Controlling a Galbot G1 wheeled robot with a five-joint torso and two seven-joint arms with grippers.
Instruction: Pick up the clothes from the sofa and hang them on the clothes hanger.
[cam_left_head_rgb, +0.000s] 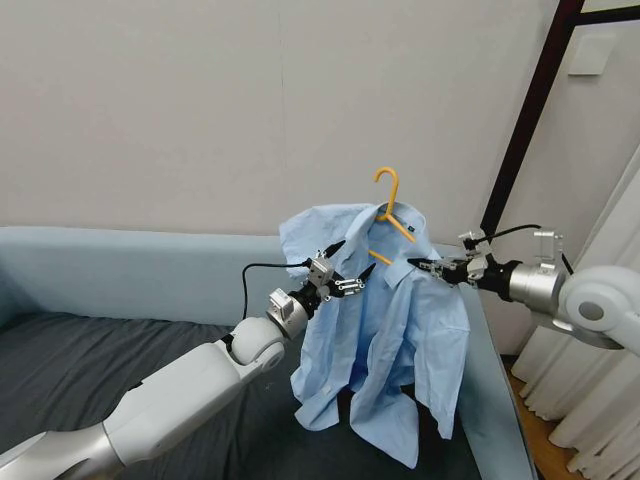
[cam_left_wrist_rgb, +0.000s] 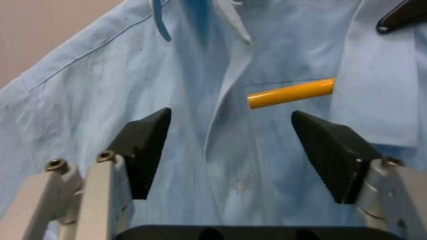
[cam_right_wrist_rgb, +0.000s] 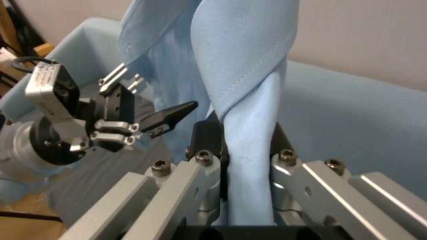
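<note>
A light blue shirt (cam_left_head_rgb: 400, 340) hangs on a yellow hanger (cam_left_head_rgb: 388, 205), held in the air over the sofa's right end. My right gripper (cam_left_head_rgb: 415, 264) is shut on a fold of the shirt (cam_right_wrist_rgb: 250, 100) at its right shoulder; in the right wrist view the cloth runs between its fingers (cam_right_wrist_rgb: 243, 145). My left gripper (cam_left_head_rgb: 358, 283) stands open just in front of the shirt's front placket, with nothing between its fingers (cam_left_wrist_rgb: 230, 135). The hanger's yellow bar (cam_left_wrist_rgb: 290, 93) pokes out from under the collar ahead of it. The left gripper (cam_right_wrist_rgb: 133, 125) also shows in the right wrist view.
The sofa has a pale blue backrest (cam_left_head_rgb: 120, 270) and a dark grey seat (cam_left_head_rgb: 100, 360) below the shirt's hem. A black pole (cam_left_head_rgb: 525, 120) rises at the right, with white curtains (cam_left_head_rgb: 590, 400) beside it. A plain wall stands behind.
</note>
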